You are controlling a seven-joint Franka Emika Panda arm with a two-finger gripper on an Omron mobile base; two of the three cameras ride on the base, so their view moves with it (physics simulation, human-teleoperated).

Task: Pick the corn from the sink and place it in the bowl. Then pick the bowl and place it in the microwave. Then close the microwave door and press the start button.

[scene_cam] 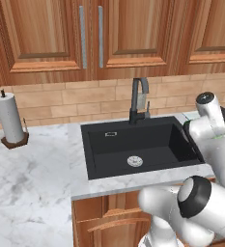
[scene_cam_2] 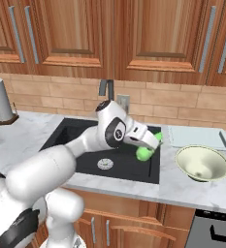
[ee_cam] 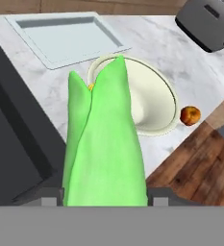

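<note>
— Where is the corn (ee_cam: 104, 144) right now?

— Clamped in the pincer (scene_cam_2: 151, 145). From the hand's own camera the green husk rises straight up between the two dark finger tips (ee_cam: 48, 197), one on each side of its base, so the pincer is closed on the cob. A speck of yellow shows at the split in the husk.

— And where is that compared with the sink (scene_cam: 138, 144)?

— Lifted above its right-hand end. In the right base view the green cob (scene_cam_2: 144, 153) hangs under the white hand over the basin's right part, off the black floor.

— Is the bowl (scene_cam_2: 202, 163) close to the sink?

— Just to the right of it, on the marble surface (scene_cam: 32, 173). It is pale, round and shallow, with nothing in it that I can see. The corn is not over it; in the right base view there is a strip of surface between the sink's right rim and the bowl.

— Anything else near the sink?

— A pale flat tray (scene_cam_2: 198, 137) lies behind the bowl, right of the sink, against the brick wall. A small orange-brown ball (ee_cam: 190, 116) sits just beyond the bowl on the side away from the sink. A grey toaster (ee_cam: 207, 21) stands farther off that way. Left of the sink, well apart, a paper towel roll (scene_cam: 8, 118) stands upright on its holder. The dark faucet (scene_cam: 139, 99) rises behind the basin, and the round silver drain (scene_cam: 134, 161) lies on its floor.
</note>
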